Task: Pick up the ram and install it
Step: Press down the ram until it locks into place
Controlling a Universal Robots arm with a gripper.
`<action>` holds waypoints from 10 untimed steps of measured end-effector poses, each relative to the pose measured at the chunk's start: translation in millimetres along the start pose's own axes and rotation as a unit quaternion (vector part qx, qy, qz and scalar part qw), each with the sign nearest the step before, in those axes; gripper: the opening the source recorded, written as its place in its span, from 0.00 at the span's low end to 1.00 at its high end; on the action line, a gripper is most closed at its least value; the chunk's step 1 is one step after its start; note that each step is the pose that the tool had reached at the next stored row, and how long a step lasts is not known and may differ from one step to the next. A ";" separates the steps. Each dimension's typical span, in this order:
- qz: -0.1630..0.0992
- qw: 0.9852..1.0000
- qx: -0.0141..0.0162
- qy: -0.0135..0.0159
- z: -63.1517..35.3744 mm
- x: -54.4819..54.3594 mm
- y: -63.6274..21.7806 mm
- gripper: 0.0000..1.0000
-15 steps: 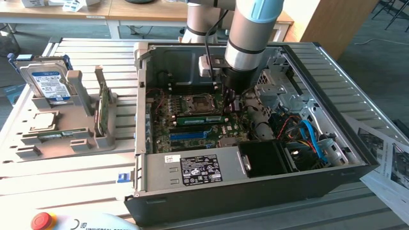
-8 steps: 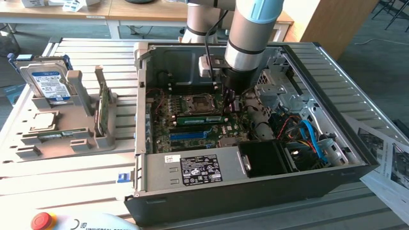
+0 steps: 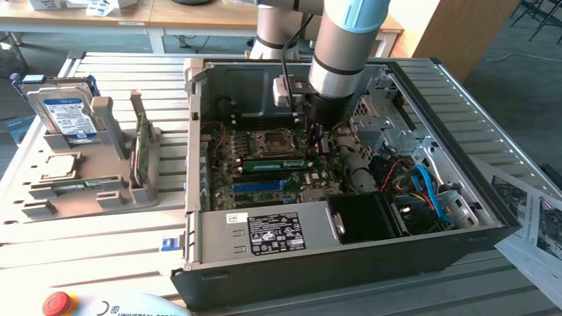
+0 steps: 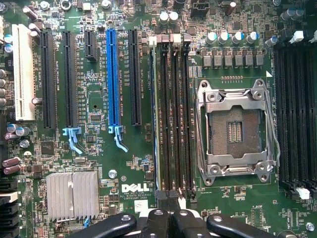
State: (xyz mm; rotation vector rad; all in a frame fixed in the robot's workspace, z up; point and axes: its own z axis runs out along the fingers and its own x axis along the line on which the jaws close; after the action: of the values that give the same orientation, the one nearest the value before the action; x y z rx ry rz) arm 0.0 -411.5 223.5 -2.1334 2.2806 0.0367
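The open black computer case (image 3: 351,257) lies on the slatted metal table (image 3: 114,243), its steel walls close around the silver-and-blue robot arm (image 3: 347,46) reaching in. On the green motherboard (image 4: 99,163), the ram, a long thin green circuit-board stick (image 3: 274,164), sits in a slot beside the empty square CPU socket (image 4: 235,130); in the wrist view it stands edge-on (image 4: 156,114) beside 3 empty black slots. The black gripper (image 4: 168,218) hangs just above the slots' end, fingers together, holding nothing.
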 end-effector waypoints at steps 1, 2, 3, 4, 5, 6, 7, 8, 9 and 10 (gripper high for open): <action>0.000 1.000 0.000 0.000 0.0 0.0 0.0 0.11; 0.000 1.000 0.000 0.000 0.0 0.0 0.0 0.11; 0.000 1.000 0.000 0.000 0.1 0.0 0.0 0.11; 0.000 1.000 0.000 0.000 0.0 0.0 0.0 0.11; 0.000 1.000 0.000 0.000 0.0 0.0 0.0 0.11; 0.000 1.000 0.000 0.000 0.0 0.0 0.0 0.11; 0.000 1.000 0.000 0.000 0.1 0.0 0.0 0.11; 0.000 1.000 0.000 0.000 0.0 0.0 0.0 0.11; 0.000 1.000 0.000 0.000 0.1 0.0 0.0 0.11; 0.000 1.000 0.000 0.000 0.1 0.0 0.0 0.11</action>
State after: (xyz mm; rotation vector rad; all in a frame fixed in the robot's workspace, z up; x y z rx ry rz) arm 0.0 -411.5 223.4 -2.1334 2.2807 0.0366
